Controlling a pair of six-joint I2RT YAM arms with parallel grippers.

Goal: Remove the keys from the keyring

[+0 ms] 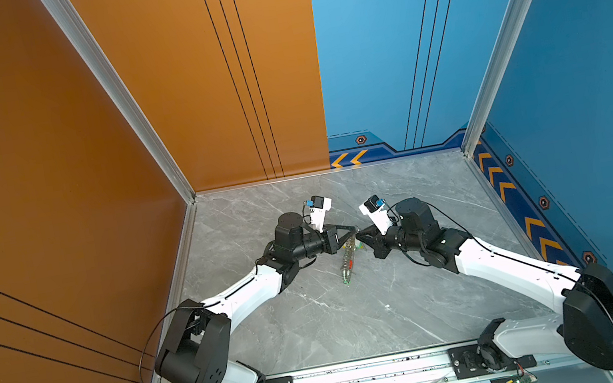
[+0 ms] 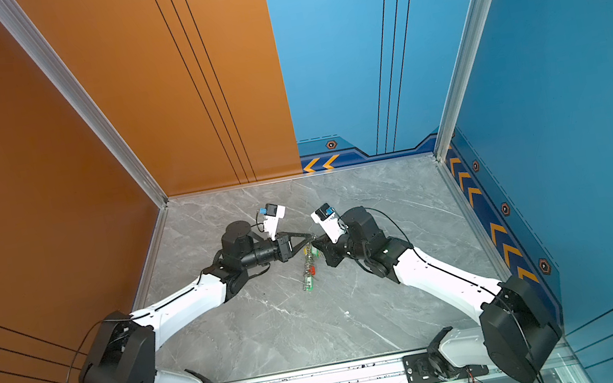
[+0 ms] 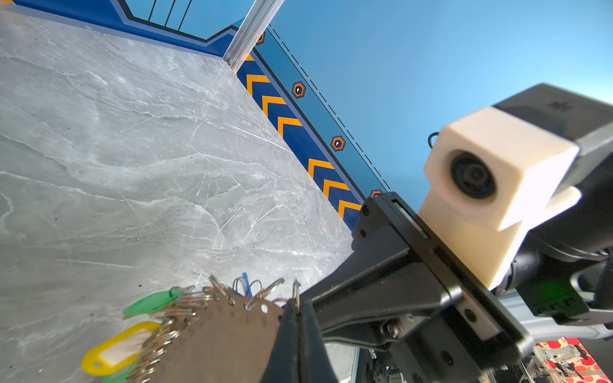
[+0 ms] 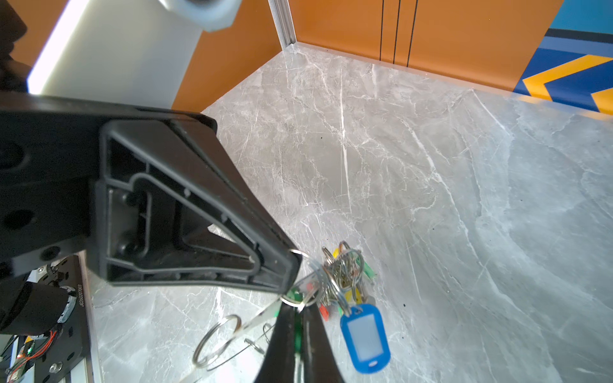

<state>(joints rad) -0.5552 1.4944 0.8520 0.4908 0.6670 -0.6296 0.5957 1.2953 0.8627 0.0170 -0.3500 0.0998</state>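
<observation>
Keyring (image 3: pixel 225 335): flat brown plate, held up between both arms over the middle of the surface (image 1: pixel 319 325). It is edge-on in both top views and cut off in the left wrist view. Keys (image 4: pixel 345 278) hang bunched from its edge, blades mostly hidden among rings. A blue tag (image 4: pixel 365 338) and a yellow tag (image 3: pixel 116 348) show. Left end effector (image 3: pixel 296 315): fully closed on the keyring's edge. Right end effector (image 4: pixel 297 318): closed on a split ring (image 4: pixel 293 298), pad contact obscured.

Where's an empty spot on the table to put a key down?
Bare: the table front, between both arms and the near rail, and the strip along the back walls. Crowded: the middle, where left gripper and right gripper meet at the keyring and keys.
</observation>
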